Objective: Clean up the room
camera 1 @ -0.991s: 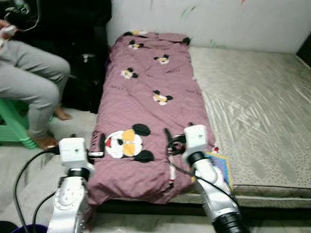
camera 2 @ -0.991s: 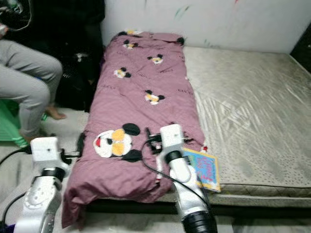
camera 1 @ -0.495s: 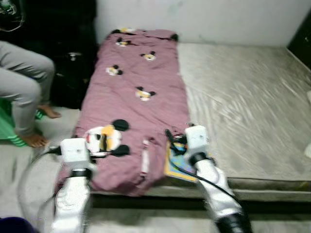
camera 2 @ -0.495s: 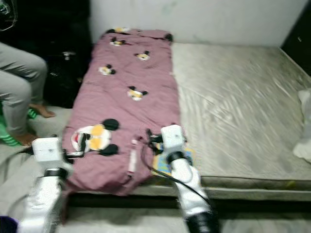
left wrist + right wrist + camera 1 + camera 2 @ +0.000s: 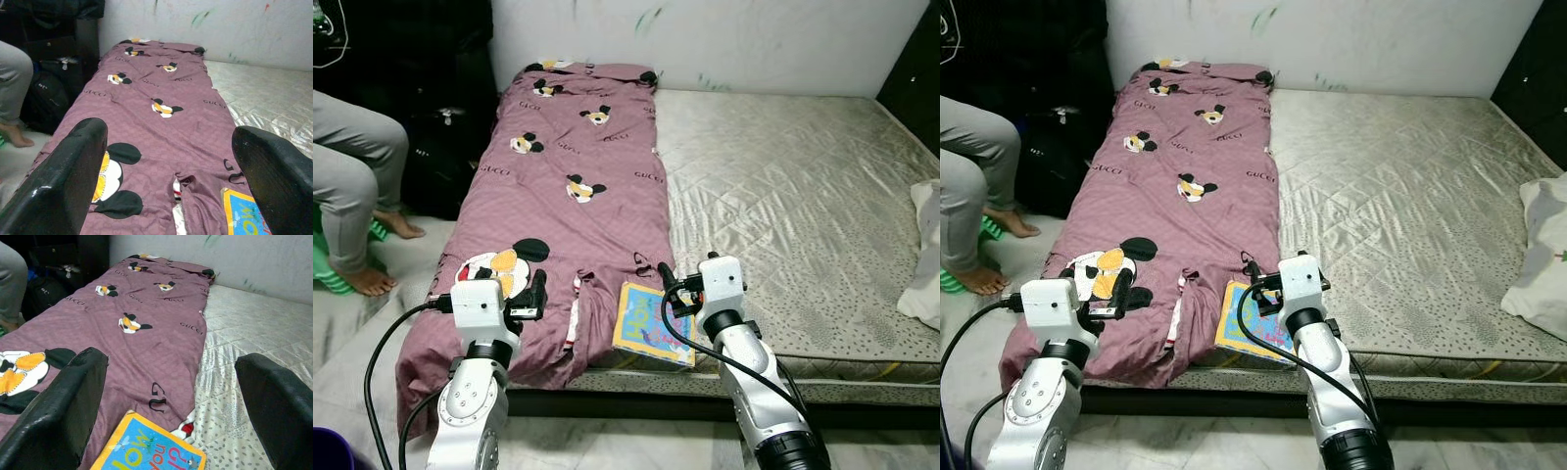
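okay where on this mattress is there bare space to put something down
The widest free patch is the bare mattress between the purple blanket and the white pillow at its far right edge, back to the wall. The near left corner is crowded: the colourful book lies by the blanket's edge, with the right gripper open above it.

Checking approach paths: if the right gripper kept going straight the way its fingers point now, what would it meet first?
Probably the wall behind the bed; the path passes above the colourful book and the purple blanket. Depth is hard to judge.
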`<state>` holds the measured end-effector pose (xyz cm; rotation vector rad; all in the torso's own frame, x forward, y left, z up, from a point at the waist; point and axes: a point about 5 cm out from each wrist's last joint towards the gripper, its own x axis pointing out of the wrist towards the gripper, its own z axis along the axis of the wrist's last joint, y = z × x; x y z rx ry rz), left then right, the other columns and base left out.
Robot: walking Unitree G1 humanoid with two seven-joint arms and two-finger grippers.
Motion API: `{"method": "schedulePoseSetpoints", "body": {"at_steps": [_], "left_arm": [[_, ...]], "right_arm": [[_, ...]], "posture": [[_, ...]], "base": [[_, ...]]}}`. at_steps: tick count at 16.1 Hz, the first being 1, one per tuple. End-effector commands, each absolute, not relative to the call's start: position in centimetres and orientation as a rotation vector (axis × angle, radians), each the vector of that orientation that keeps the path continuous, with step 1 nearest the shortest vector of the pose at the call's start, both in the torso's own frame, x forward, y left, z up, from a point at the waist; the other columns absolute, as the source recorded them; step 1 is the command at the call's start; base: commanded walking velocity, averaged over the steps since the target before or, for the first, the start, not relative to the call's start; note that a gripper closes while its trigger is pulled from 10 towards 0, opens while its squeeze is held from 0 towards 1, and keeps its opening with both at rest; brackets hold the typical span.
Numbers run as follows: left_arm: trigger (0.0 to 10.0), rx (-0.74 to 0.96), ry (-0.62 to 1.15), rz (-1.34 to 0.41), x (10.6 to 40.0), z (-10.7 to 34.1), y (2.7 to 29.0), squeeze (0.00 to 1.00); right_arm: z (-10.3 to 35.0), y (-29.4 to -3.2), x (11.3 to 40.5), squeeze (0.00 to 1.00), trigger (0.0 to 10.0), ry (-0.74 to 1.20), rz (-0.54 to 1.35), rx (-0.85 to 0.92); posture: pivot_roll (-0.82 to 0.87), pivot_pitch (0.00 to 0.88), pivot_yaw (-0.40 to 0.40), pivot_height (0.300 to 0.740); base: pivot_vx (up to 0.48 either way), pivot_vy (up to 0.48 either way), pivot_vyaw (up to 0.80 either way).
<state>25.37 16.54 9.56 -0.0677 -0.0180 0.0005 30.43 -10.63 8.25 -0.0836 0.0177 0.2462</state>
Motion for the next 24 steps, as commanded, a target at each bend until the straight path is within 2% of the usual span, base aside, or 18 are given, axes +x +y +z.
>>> {"method": "schedulePoseSetpoints", "body": {"at_steps": [1, 17, 24], "left_arm": [[10.0, -0.064, -0.025, 0.004, 25.31, 9.71, 16.74, 0.0], [10.0, -0.057, -0.023, -0.012, 25.42, 9.69, 16.74, 0.0], [10.0, -0.038, -0.006, 0.012, 25.51, 9.48, 16.84, 0.0]], "right_arm": [[8.46, -10.32, 30.54, 0.0, 10.0, 0.011, 0.262, -0.082], [8.54, -10.15, 30.61, 0.0, 10.0, 0.009, 0.26, -0.074], [8.53, -10.2, 30.66, 0.0, 10.0, 0.009, 0.262, -0.074]], "posture": [[0.04, 0.058, -0.036, 0.74], [0.04, 0.058, -0.032, 0.74], [0.04, 0.058, -0.032, 0.74]], "base": [[0.0, 0.0, 0.0], [0.296, 0.0, 0.0], [0.0, 0.0, 0.0]]}}
